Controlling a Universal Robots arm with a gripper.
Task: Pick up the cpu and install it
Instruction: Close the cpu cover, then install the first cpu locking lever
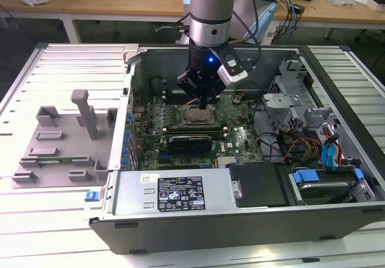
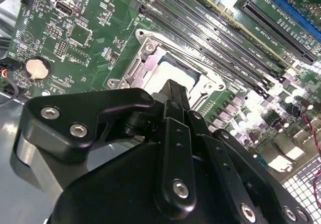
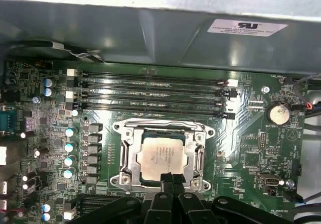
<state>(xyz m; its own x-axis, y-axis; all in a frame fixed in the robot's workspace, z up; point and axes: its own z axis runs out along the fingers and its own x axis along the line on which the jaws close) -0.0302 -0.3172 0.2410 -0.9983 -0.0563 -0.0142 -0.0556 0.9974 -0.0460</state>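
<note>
fingers (image 3: 169, 180) look pressed together with nothing between them, tips at the near edge of the cpu (image 3: 160, 157) in the first wrist view. that pale square chip lies flat inside the socket frame (image 3: 125, 148) on the motherboard (image 1: 237, 137), within the open computer case (image 1: 337, 217) (seen from above in the exterior view). my worry: if the chip sits slightly askew, any downward push from the tips could bend socket pins, or a sideways nudge could shift it.

Slatted table (image 1: 54, 70): case (image 1: 240, 220), tray (image 1: 60, 142)
</note>
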